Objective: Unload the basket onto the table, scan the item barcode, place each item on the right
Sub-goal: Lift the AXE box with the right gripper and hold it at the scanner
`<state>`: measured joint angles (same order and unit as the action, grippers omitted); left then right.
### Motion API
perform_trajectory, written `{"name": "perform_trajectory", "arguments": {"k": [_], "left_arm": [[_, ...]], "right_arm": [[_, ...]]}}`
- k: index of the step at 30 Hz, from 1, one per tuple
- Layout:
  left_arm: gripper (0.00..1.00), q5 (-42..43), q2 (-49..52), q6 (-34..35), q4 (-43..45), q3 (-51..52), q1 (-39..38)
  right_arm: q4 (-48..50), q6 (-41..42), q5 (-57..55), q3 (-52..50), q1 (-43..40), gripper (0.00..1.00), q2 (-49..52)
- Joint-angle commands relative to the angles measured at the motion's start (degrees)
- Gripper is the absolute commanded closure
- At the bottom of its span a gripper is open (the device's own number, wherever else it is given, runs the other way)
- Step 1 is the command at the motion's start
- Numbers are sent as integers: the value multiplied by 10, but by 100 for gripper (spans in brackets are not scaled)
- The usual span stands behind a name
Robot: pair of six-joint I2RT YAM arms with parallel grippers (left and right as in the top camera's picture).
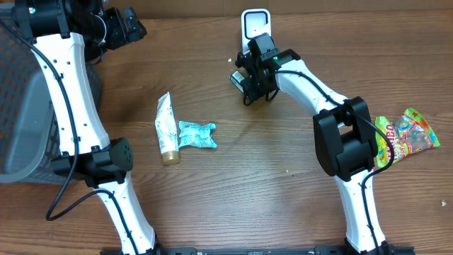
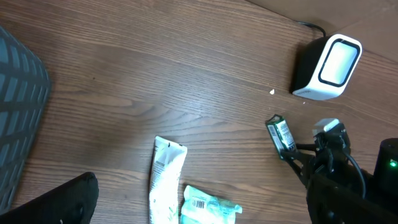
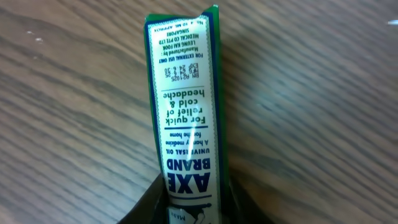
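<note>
Green box (image 3: 186, 93) pinched by one end in right pincer (image 3: 189, 202); left pincer (image 1: 127, 26) spread wide, empty.
You risk it swivelling, its barcode missing the scanner (image 1: 255, 25).

I count one white scanner (image 1: 255, 25); one green box (image 3: 186, 106); one white tube (image 1: 167, 131); one teal sachet (image 1: 196, 134); one bright sweet bag (image 1: 407, 134); one grey basket (image 1: 21, 120); two arms of mine, a left arm (image 1: 71, 92) and a right arm (image 1: 304, 78); one wooden worktop (image 1: 248, 184).
</note>
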<state>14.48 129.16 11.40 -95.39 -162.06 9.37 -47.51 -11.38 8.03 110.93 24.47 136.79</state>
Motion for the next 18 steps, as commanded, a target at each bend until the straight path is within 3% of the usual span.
{"name": "perform_trajectory", "arguments": {"k": [1,10,14,18], "left_arm": [[0,-1,-6,-7,-1,-7,-1],[0,-1,-6,-7,-1,-7,-1],[0,-1,-6,-7,-1,-7,-1],[0,-1,-6,-7,-1,-7,0]], "right_arm": [[-21,11,-88,43,2,88,-1],[-63,11,-349,144,26,89,-3],[15,10,-500,143,39,94,-3],[120,4,-562,143,42,96,-3]]}}
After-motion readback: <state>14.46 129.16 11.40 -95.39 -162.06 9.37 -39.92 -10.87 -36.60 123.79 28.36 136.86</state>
